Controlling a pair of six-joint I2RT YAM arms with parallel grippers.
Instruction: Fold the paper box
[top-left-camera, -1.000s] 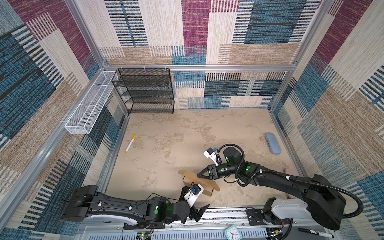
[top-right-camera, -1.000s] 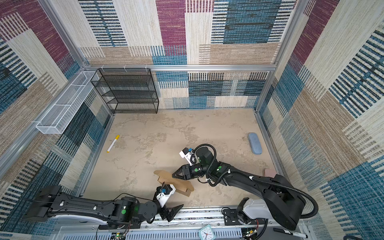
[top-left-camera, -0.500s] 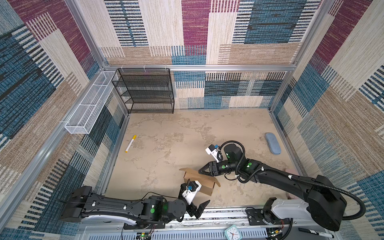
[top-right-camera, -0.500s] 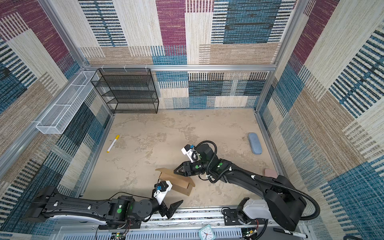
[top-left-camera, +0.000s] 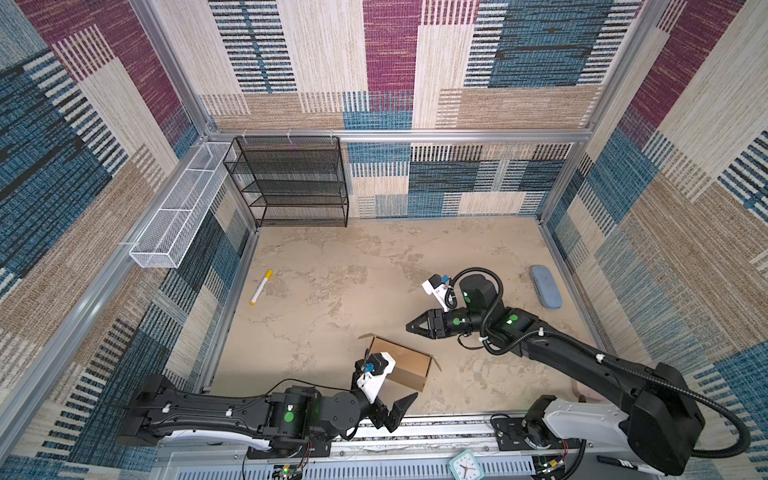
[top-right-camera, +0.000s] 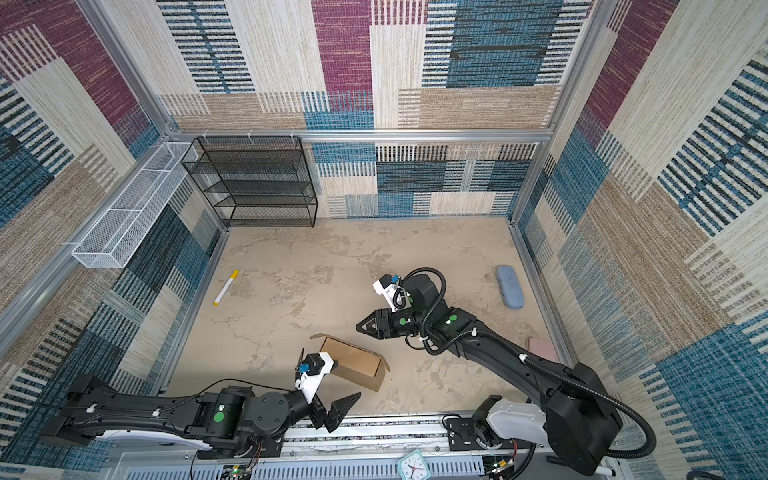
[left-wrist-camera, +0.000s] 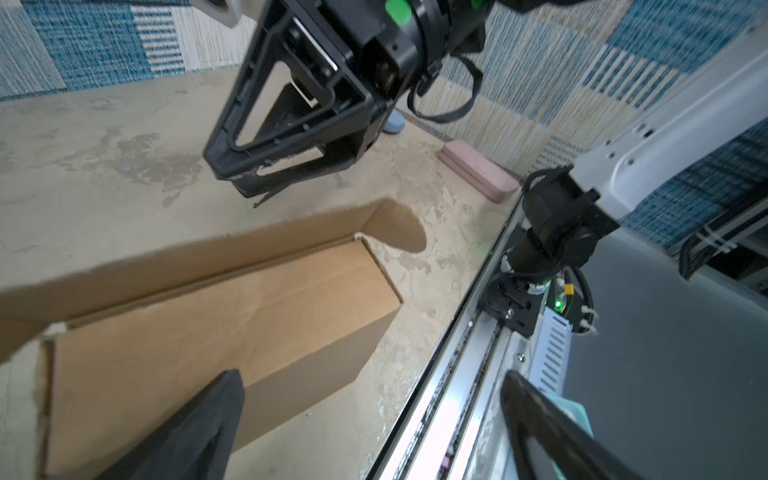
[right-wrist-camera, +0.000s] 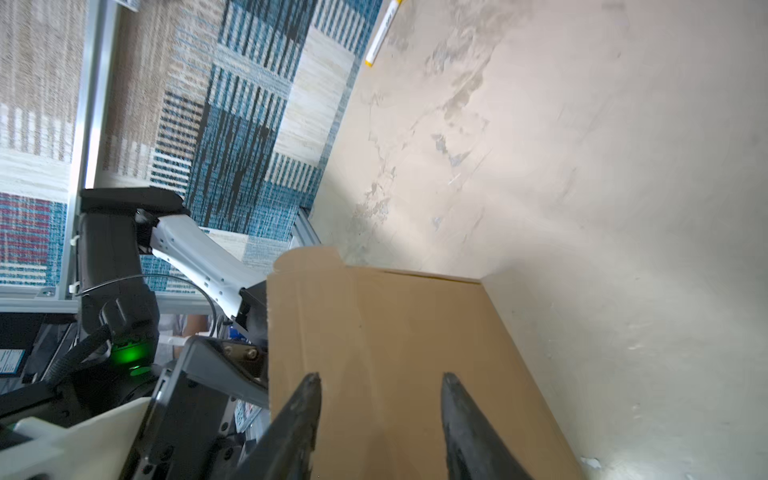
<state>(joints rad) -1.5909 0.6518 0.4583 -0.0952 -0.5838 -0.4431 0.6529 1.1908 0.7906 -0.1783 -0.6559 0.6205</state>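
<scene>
Right end effector (top-left-camera: 411, 328) near paper box (top-left-camera: 409, 365); marker (top-left-camera: 261, 287), blue case (top-left-camera: 545, 286) well apart.

**Plain brown amid a patchwork of blue and maroon**

We see the paper box (top-left-camera: 409, 363) in plain, unprinted brown. It sits on a beige tabletop (top-left-camera: 353, 266) mottled with grey-brown blotches. The marker (top-left-camera: 261, 287) is white with a yellow cap. We count a pale blue case (top-left-camera: 545, 286) and a dusty pink case (top-right-camera: 540, 348). The wire rack (top-left-camera: 291, 183) is black and the mesh basket (top-left-camera: 174, 224) is white. The walls (top-left-camera: 390, 54) show a woven patchwork of blue, maroon, cream and tan, partly striped. The left arm (top-left-camera: 199, 409) and the right arm (top-left-camera: 582, 361) are black with green dots.
</scene>
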